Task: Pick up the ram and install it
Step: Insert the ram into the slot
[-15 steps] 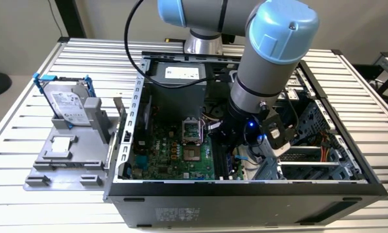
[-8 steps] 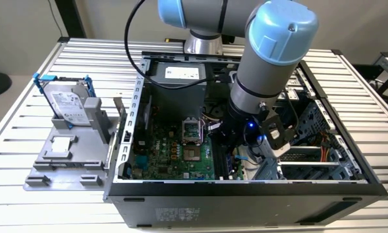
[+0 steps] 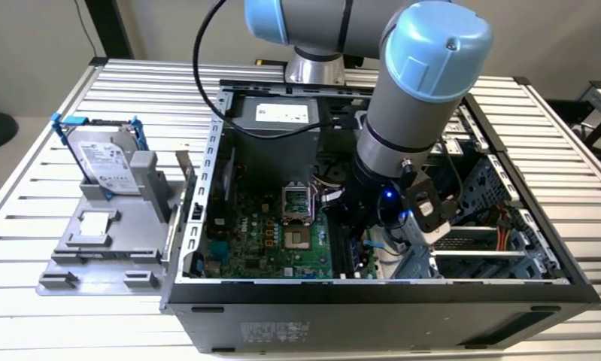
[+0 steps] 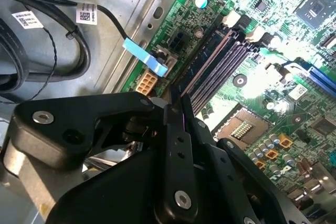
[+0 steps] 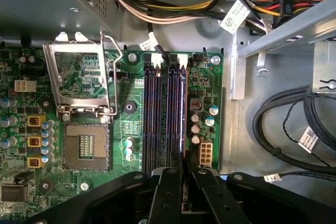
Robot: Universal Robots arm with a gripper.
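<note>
**Ram held edge-on over the memory slots, much of it masked by the gripper**

Ram (image 5: 184, 129) shows in the first wrist view as a thin dark edge running along the outermost of the long memory slots (image 5: 157, 119), on the side nearest the small white connector (image 5: 204, 154). Its lower end disappears between the black fingers (image 5: 169, 192) of the gripper (image 5: 184, 174), which are closed together on it. How far the stick is seated in the slot cannot be told; its chips and label are turned away from the camera.

In the second wrist view the gripper (image 4: 176, 109) covers the lower half of the picture, and the ram (image 4: 175, 96) is only a sliver rising from between the fingertips, pointing along the slots (image 4: 215, 66). The motherboard (image 4: 273, 19) beyond is partly washed out by bright light.

In the exterior view the arm (image 3: 411, 113) reaches down into the open computer case (image 3: 380, 289), and its wrist blocks the slots and the gripper. The hard drive in a blue frame (image 3: 101, 162) stands in a grey holder (image 3: 99, 248) on the table (image 3: 19, 195), at the exterior view's left, well apart from the case. The empty processor socket (image 5: 85, 145) lies beside the slots, its metal bracket (image 5: 84, 80) raised.
</note>
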